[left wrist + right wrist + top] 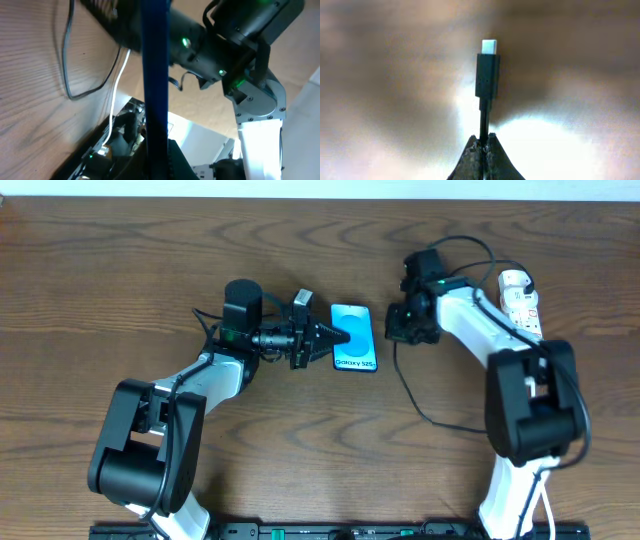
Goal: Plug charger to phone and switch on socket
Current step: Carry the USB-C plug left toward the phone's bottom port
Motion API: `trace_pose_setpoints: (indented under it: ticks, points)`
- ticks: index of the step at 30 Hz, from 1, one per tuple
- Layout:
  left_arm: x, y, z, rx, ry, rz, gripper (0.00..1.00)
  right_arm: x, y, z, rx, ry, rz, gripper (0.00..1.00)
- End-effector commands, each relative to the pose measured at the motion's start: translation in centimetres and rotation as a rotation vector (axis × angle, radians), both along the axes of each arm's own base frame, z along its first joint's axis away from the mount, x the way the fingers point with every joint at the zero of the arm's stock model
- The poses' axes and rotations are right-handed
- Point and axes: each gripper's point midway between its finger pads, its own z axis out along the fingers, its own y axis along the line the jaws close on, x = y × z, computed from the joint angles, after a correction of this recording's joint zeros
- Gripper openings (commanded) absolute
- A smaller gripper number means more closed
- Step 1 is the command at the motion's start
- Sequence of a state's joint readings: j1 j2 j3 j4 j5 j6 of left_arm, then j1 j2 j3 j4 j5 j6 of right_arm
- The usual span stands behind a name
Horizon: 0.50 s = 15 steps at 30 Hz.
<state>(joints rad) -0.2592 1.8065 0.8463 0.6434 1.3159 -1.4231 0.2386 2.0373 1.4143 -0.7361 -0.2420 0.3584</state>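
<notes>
The phone [356, 340] is held up over the middle of the table, its blue screen facing up. My left gripper [326, 337] is shut on its left edge. In the left wrist view the phone [152, 75] shows edge-on as a blue strip between my jaws [161, 159]. My right gripper [393, 325] sits just right of the phone and is shut on the charger cable [409, 394]. In the right wrist view the small plug [487, 75] stands out above the closed fingertips [484, 141]. The white socket [520, 300] lies at the far right, partly behind the right arm.
The black charger cable loops over the table below the right gripper toward the right arm's base [530, 420]. The left arm's base [229, 530] stands at the front left. A black rail [330, 530] runs along the front edge.
</notes>
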Motion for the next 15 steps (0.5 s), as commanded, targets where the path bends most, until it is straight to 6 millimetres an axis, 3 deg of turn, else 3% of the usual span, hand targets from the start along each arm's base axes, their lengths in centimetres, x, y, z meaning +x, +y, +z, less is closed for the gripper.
trace_pose_setpoints:
  ticks: [1, 6, 15]
  points:
    - [0.4, 0.6, 2.2, -0.044, -0.138, -0.037, 0.08, -1.2, 2.4, 8.8, 0.265, -0.134, 0.202, 0.01]
    - [1.5, 0.9, 4.3, -0.078, -0.284, -0.004, 0.08, -6.0, 1.8, 14.6, 0.347, -0.167, 0.339, 0.01]
    - [3.6, 1.0, 4.8, -0.065, -0.335, 0.112, 0.07, -15.0, 2.2, 21.2, 0.464, -0.218, 0.487, 0.01]
